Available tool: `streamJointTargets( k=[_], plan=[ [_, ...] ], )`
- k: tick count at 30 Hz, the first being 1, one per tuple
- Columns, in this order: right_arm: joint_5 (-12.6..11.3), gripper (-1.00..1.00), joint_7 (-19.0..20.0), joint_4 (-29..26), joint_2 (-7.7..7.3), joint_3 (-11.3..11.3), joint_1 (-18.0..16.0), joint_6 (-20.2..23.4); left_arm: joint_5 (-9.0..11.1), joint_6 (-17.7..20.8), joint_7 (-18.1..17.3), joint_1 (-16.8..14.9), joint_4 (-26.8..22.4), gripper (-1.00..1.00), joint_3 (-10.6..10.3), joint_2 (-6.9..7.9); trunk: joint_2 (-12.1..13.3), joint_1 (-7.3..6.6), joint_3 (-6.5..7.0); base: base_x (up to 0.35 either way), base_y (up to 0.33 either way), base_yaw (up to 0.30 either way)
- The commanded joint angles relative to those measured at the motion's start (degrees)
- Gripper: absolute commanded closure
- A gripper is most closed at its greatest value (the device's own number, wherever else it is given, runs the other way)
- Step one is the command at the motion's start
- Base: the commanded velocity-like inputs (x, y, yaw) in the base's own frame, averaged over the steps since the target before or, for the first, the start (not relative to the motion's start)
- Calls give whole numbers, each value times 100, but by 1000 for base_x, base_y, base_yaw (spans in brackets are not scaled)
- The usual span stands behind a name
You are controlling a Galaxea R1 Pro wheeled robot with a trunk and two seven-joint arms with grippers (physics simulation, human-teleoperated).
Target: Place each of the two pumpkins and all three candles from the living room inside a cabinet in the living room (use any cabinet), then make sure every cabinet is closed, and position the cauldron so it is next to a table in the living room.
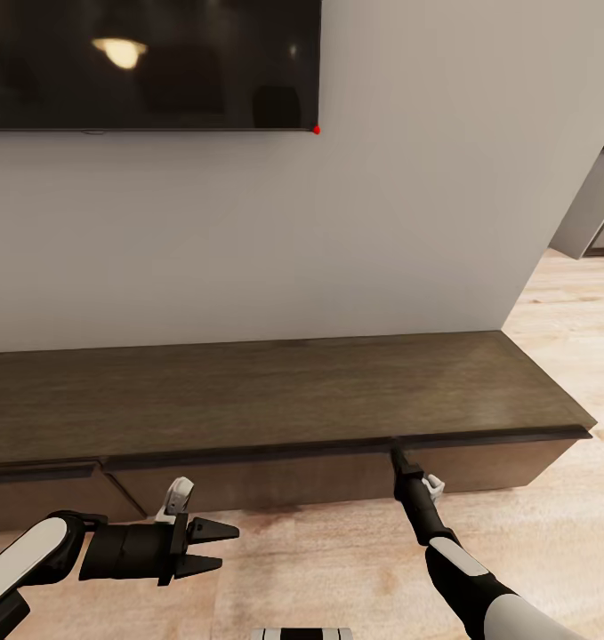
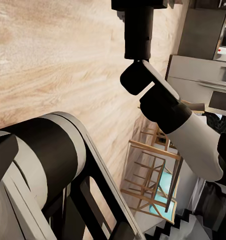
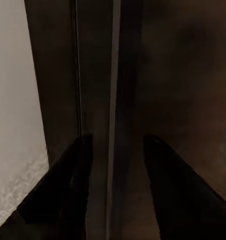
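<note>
Nearest the robot, the left gripper (image 1: 214,546) hangs low over the wooden floor (image 1: 337,569), its jaws spread apart and holding nothing. It points sideways toward the right arm, which its own wrist camera looks across at.

A little farther on, the right gripper (image 1: 394,455) reaches forward and up to the front of the cabinet (image 1: 275,391), its tip right under the overhanging top edge, at the top lip of one wide drawer front. In the right wrist view its 2 dark fingers (image 3: 165,175) stand apart on either side of a vertical edge of dark wood, so the jaws are open around that edge, not clamped on it as far as can be told.

The cabinet runs low along the grey wall (image 1: 408,222); its top is bare, and every drawer front in sight looks flush, though the far left end is cut off. Above it hangs the dark television (image 1: 150,62).

As a judgement, the robot is starting to pull open a drawer or has just pushed 1 shut; these pictures cannot settle which. How many of the 2 pumpkins and 3 candles are stowed cannot be told, and the cauldron's placing cannot be judged either.
</note>
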Motion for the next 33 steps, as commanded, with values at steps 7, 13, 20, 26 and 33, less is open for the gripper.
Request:
streamJointTargets(
  k=[7,13,20,26,33],
  plan=[
    [-51,100,18,0,-5,45,-4,-21,62,4,60,-5,-4,-100,-6,4,-2,-1,-5,0,0,0],
    [-51,100,18,-1,-5,45,-4,-21,62,4,60,-5,-4,-100,-6,4,-2,-1,-5,0,0,0],
    [-51,100,18,1,-5,45,-4,-21,62,4,59,-5,2,-100,-12,-2,-2,-1,-5,0,0,0],
    [-51,100,18,-1,-5,45,-4,-21,62,3,60,-5,3,-100,-8,-3,-2,-1,-5,-31,0,0],
    [-51,100,18,-1,-5,46,-4,-21,62,4,60,-5,1,-100,-11,-1,-2,-1,-5,-84,0,0]
  ],
)
